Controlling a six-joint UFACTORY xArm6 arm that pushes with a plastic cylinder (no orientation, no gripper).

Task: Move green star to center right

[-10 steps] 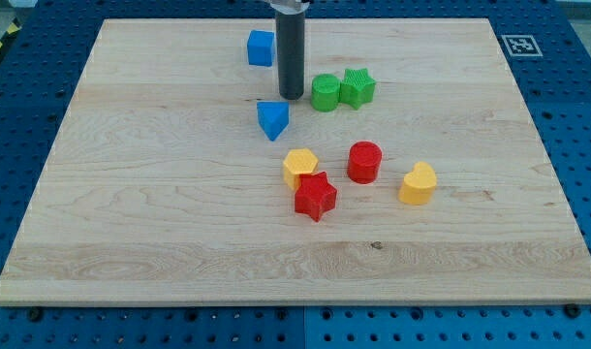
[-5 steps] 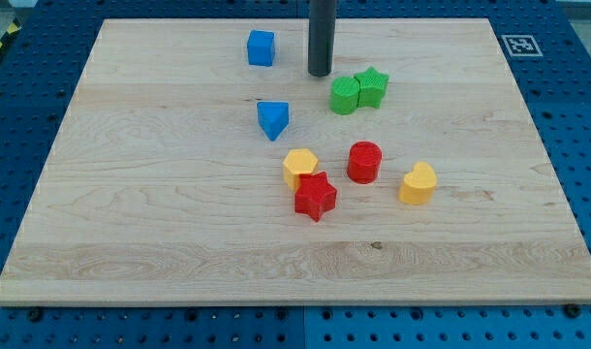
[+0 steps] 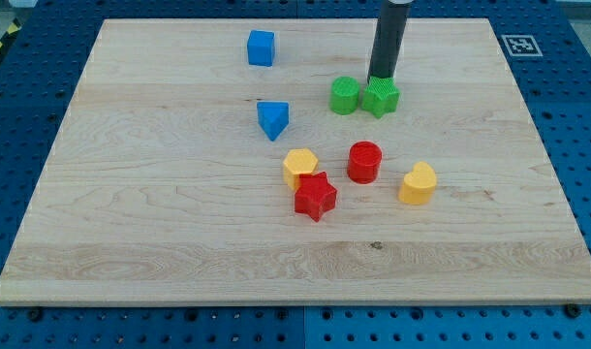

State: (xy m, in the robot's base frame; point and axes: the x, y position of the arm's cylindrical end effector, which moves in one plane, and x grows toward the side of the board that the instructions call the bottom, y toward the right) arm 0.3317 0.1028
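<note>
The green star (image 3: 381, 98) lies on the wooden board (image 3: 160, 194) in the upper middle right, close to a green round block (image 3: 345, 95) on its left. My tip (image 3: 381, 78) stands right at the star's top edge, on the side toward the view's top. The rod rises up out of the view's top.
A blue cube (image 3: 262, 47) is at the upper middle. A blue wedge-like block (image 3: 272, 119) lies left of the green pair. Below are a yellow block (image 3: 300, 166), a red star (image 3: 315, 196), a red cylinder (image 3: 364, 162) and a yellow block (image 3: 419, 183).
My tip moved from left of the green round block up and to the right, ending at the star's top edge. The green pair shifted right and slightly down.
</note>
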